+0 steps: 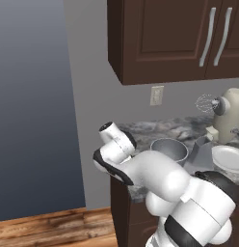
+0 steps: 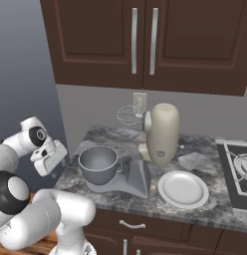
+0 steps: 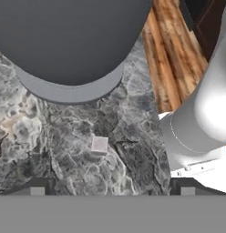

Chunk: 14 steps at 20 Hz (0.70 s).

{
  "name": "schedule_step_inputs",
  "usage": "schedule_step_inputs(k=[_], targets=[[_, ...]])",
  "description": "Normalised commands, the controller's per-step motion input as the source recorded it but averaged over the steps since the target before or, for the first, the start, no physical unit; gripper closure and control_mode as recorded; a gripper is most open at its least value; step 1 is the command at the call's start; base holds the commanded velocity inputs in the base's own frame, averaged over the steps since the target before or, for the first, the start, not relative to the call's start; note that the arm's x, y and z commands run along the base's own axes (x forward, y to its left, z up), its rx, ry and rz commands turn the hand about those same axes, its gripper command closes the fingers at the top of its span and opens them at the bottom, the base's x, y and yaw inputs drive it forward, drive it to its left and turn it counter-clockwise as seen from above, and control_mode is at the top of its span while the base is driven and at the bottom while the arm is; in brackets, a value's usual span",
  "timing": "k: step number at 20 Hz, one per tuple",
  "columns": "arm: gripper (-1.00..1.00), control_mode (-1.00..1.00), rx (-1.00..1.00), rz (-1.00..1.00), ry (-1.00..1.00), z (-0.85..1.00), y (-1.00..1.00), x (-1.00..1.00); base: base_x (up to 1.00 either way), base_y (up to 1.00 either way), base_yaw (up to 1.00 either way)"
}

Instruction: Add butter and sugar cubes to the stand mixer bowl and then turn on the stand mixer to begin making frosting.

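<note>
Left base view: the stand mixer bowl (image 1: 168,149) sits on the grey base at the near left part of the marble counter (image 1: 155,129), with the stand mixer (image 1: 227,115) standing tilted back to its right and its whisk (image 1: 205,103) lifted clear. A white plate (image 1: 229,157) lies right of the bowl. The arm's wrist hangs over the counter's left edge, just left of the bowl; the fingers themselves are hidden here.

Right base view: the gripper (image 2: 51,160) hovers off the left end of the counter, beside the bowl (image 2: 98,164) and apart from it. The mixer (image 2: 162,134) stands behind and right of the bowl, the plate (image 2: 184,189) near the front edge. I cannot make out the butter in either base view.

Hand view: the camera looks down on the marble. One small pale sugar cube (image 3: 99,144) lies on it, just outside the bowl's wall (image 3: 69,41) and the grey base. The two fingertips (image 3: 37,190) stand wide apart at the bottom, with nothing between them.

The step in hand looks like picking up that cube. To do it well, the hand should centre the cube between the spread tips, come straight down until they straddle it, and close gently so the small cube does not squirt sideways. The bowl is close, so the descent should stay clear of its wall.
</note>
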Motion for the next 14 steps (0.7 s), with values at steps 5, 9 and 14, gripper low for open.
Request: schedule_step_inputs(k=[5,9,14], targets=[[-1.0,-1.0,-0.04,-0.13,0.01,-0.26,-0.05,-0.09,0.0,0.0,0.0],[-1.0,-1.0,-0.02,-0.04,0.0,-0.21,-0.2,-0.04,0.0,0.0,0.0],[-1.0,-1.0,0.0,0.0,0.0,-0.11,-0.26,-0.08,0.0,0.0,0.0]])
